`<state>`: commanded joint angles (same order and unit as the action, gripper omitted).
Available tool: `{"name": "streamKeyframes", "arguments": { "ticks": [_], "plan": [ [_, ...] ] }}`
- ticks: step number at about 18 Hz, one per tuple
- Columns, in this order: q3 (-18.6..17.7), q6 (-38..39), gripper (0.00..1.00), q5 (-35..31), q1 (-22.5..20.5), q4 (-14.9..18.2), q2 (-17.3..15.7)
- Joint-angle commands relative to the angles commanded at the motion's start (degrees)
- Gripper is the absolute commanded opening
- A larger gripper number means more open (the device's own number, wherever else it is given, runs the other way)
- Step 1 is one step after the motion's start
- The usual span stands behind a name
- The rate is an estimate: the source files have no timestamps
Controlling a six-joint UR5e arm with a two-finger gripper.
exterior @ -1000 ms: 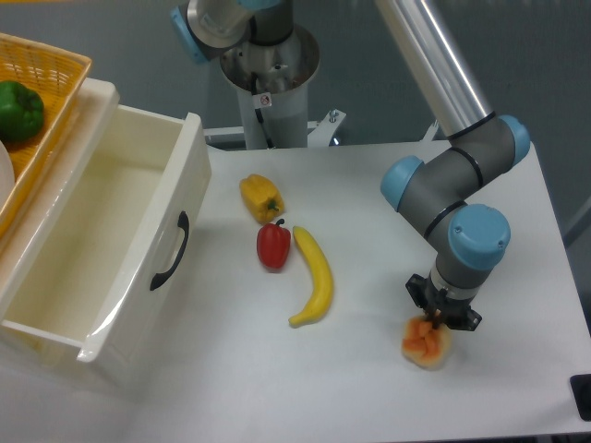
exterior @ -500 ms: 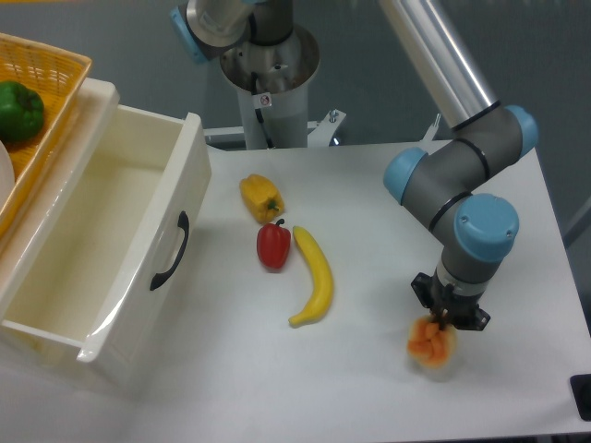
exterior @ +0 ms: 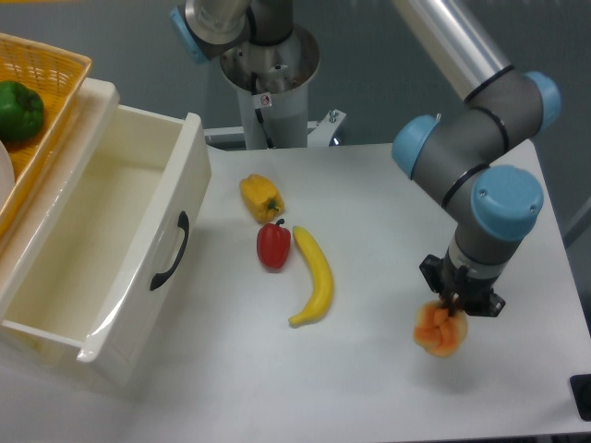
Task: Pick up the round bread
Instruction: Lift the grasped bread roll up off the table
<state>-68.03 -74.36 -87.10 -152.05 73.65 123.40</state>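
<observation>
The gripper (exterior: 454, 308) is clamped on the round bread (exterior: 439, 330), which hangs just below its 2 fingers and apparently clear of the table (exterior: 369, 231); gripped only near its top, the lumpy bun could slip free.

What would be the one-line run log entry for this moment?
phase: lift | gripper: shut on round bread | bread: appears off the table | banana, red pepper, yellow pepper: on table
</observation>
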Motion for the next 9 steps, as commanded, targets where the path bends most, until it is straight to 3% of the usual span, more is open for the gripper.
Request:
{"name": "streamKeyframes", "arguments": {
  "ticks": [3, 9],
  "plan": [
    [-0.4, 0.0, 0.0, -0.3, 0.0, 0.5, -0.5],
    [-0.6, -0.5, 0.0, -3.0, -0.3, 1.3, -1.2]
  ]
}}
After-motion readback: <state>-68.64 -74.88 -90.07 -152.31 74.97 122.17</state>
